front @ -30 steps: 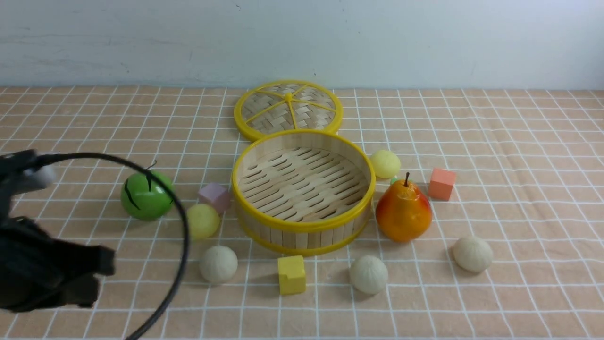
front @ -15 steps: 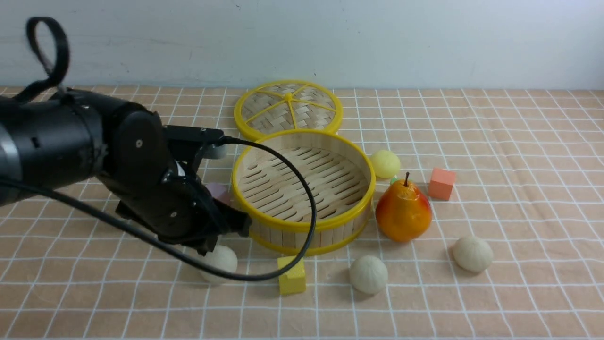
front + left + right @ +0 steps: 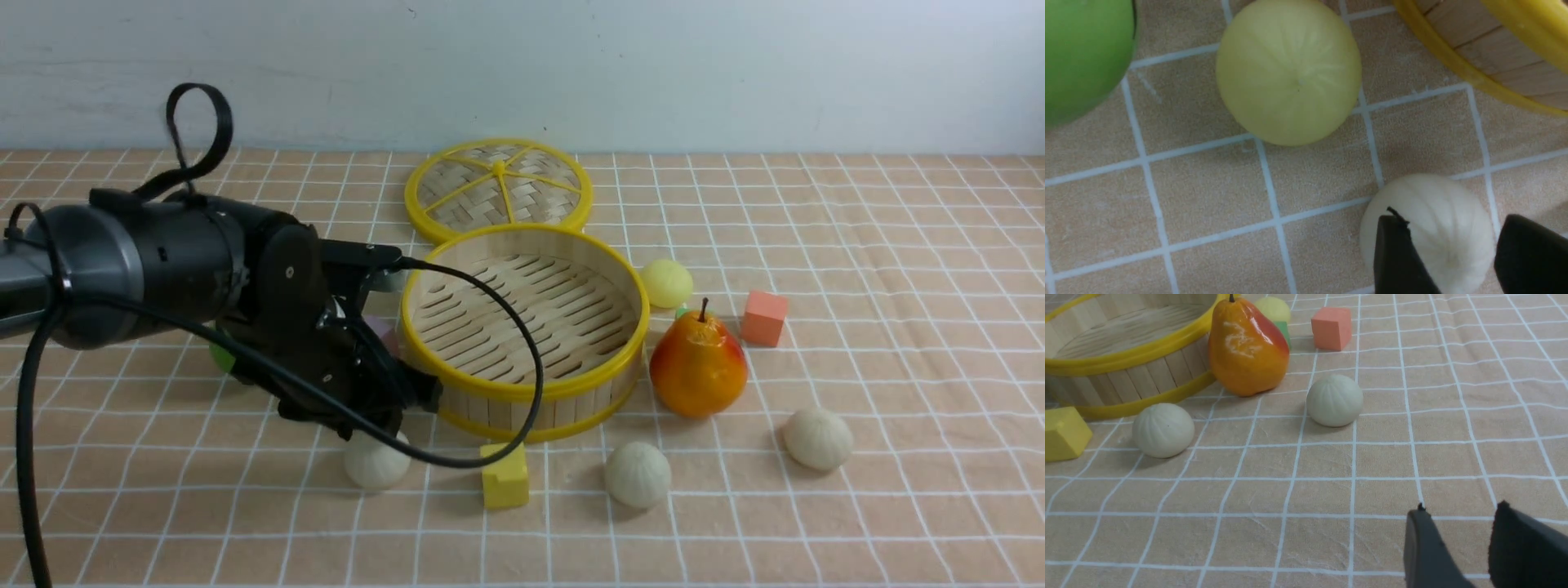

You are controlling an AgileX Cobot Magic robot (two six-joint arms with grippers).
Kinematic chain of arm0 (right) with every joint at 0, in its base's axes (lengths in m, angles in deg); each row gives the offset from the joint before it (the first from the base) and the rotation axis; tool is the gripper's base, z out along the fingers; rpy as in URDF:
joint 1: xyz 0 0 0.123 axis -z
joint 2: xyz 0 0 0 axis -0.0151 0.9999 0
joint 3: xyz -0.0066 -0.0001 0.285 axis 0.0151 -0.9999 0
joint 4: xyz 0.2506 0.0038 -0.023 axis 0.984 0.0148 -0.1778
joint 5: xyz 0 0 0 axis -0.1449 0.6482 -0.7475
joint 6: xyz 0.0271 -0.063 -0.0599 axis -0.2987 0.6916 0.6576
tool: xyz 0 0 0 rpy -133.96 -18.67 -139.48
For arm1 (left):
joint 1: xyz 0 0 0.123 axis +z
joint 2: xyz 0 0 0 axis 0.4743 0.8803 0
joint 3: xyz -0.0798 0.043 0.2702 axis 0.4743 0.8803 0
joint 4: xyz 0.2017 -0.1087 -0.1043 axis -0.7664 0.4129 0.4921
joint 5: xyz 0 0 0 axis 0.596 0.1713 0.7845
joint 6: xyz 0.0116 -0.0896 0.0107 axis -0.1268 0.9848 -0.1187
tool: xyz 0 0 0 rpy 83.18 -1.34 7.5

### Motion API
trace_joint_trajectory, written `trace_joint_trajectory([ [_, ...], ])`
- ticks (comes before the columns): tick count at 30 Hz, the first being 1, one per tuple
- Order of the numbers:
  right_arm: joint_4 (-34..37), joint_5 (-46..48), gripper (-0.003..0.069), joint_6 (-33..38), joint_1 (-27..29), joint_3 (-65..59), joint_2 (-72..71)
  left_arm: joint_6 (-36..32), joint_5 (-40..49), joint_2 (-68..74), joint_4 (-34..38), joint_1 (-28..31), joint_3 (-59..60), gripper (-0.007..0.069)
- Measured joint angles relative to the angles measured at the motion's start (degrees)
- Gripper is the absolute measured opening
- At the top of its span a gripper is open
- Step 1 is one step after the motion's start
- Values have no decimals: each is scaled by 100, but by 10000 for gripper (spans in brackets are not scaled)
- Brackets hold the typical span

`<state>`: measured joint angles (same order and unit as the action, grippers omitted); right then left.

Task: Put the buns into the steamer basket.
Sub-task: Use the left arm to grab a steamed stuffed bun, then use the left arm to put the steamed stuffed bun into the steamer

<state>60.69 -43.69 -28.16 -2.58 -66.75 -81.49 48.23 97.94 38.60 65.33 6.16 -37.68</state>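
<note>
Your left hand (image 3: 1453, 218) hangs low over the near-left off-white bun (image 3: 376, 464). Its fingers (image 3: 1396, 253) are spread apart and grip nothing (the bun shows between and beneath them, but you cannot tell whether they touch it). That bun sits on the surface just near and left of the steamer basket (image 3: 522, 392). A pale yellow bun (image 3: 1289, 73) lies just beyond it, beside the green striped ball (image 3: 1081, 53); in the front view the arm hides this bun.

The second pale yellow bun (image 3: 667, 283) rests against the basket's far right side, behind the pear (image 3: 699, 363). The middle off-white bun (image 3: 638, 474) lies near the yellow cube (image 3: 504, 475), in front of the basket. The right off-white bun (image 3: 818, 439) lies right of the pear. All five are outside the basket.

Your right hand (image 3: 1461, 506) hovers over bare cloth near the right side, fingers partly apart and holding nothing.
</note>
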Motion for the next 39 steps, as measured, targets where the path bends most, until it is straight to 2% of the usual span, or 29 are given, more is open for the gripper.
trace_joint_trajectory([
  [10,0,0,239,0,0,0,0,-98,-88,200,179,0,-12,277],
  [17,0,0,239,0,0,0,0,-153,-122,375,193,2,-54,202],
  [18,0,0,239,0,0,0,0,-153,-96,375,198,2,-62,183],
  [20,0,0,239,0,0,0,0,-153,87,326,243,2,-78,80],
  [21,0,0,239,0,0,0,0,-153,102,314,243,2,-78,71],
  [22,0,0,239,0,0,0,0,-153,242,171,253,2,-78,6],
  [28,0,0,239,0,0,0,0,-225,738,-511,559,2,-281,-10],
  [29,0,0,239,0,0,0,0,-423,796,-712,828,2,-482,-10],
  [33,0,0,239,0,0,0,0,-994,491,-707,1344,2,-1052,-10],
  [39,0,0,239,0,0,0,0,-1576,-163,154,1527,2,-1564,-8],
])
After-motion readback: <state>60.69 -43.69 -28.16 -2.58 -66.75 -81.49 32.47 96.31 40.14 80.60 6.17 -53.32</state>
